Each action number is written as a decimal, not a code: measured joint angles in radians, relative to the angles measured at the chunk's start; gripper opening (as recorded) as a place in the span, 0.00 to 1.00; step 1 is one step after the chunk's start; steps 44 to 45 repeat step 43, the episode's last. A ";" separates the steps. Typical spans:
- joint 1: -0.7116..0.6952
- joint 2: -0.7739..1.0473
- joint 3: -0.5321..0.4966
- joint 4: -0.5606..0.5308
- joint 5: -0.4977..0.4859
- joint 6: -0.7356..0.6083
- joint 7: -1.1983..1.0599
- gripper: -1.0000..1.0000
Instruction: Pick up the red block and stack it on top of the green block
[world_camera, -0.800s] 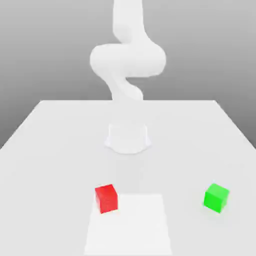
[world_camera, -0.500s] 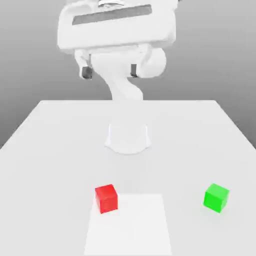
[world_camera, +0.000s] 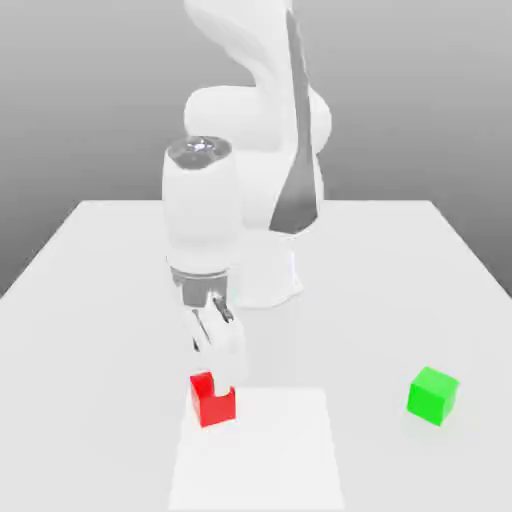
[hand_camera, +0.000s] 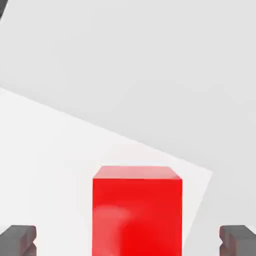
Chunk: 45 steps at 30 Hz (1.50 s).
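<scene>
Hand view: the red block (hand_camera: 137, 210) sits between the gripper (hand_camera: 128, 240) fingers, spread wide, gripping nothing. The block lies near the table's (world_camera: 90, 300) front, left of the green block (world_camera: 432, 394). Grasp step; next, closing is needed.

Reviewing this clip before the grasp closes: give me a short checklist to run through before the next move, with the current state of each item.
1. Gripper open wide enough for the red block: ok, a finger pad shows on each side with gaps to the block.
2. Block centred between the fingers: ok, roughly, in the hand view.
3. Gripper low enough to grip the sides: ok, in the exterior view a finger overlaps the block.
4. Red block flat on the table: ok.
5. Green block free on top for stacking: ok.
6. Fingers touching the block: not ok yet, they stand apart.
</scene>
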 joint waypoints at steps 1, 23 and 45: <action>0.008 0.036 -0.014 0.005 -0.027 0.030 0.020 0.50; 0.260 -0.145 0.091 0.045 0.082 -0.186 0.063 0.00; 0.613 0.082 0.189 0.179 -0.125 -0.107 0.428 1.00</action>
